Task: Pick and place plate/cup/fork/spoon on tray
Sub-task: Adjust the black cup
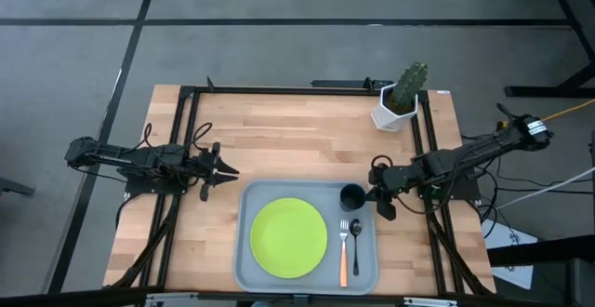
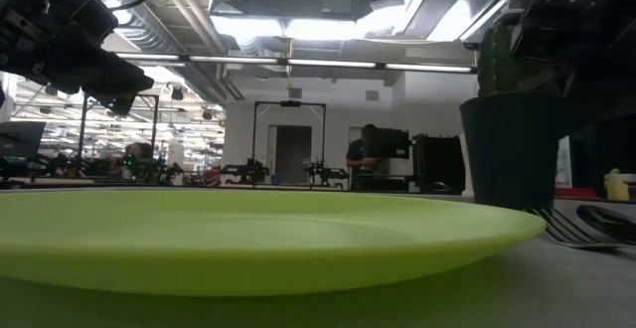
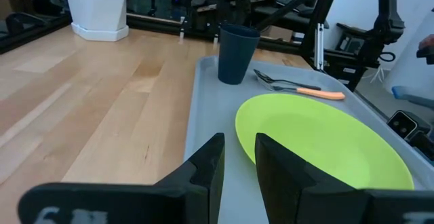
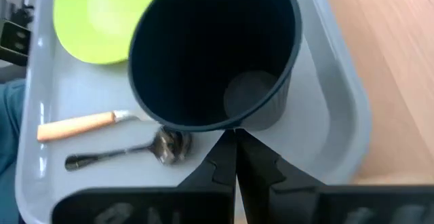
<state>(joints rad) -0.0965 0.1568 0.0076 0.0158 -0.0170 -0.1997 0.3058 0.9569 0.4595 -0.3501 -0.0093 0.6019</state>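
Note:
The lime-green plate point(image 1: 288, 237) lies flat on the grey-blue tray point(image 1: 249, 251). The black cup point(image 1: 352, 195) stands upright in the tray's far right corner. The orange-handled fork point(image 1: 343, 256) and the dark spoon point(image 1: 355, 240) lie side by side on the tray, right of the plate. My right gripper point(image 4: 236, 141) is shut, its tips right at the cup's point(image 4: 213, 54) right-hand wall, just below the rim. My left gripper point(image 3: 239, 157) hovers left of the tray's far left corner point(image 3: 203, 68), its fingers a narrow gap apart and empty. My right gripper's shut fingertips point(image 4: 227, 149) stand against the outer wall of the cup just under its rim point(image 4: 227, 125), slanting down from the table's right side. I cannot tell whether they touch it. The cup stands upright on the tray.
A white pot with a green cactus point(image 1: 400, 102) stands at the table's far right, beyond the right arm. Bare wood lies left of and beyond the tray point(image 1: 279, 140). Black frame rails run along the table's left and right sides point(image 1: 177, 158).

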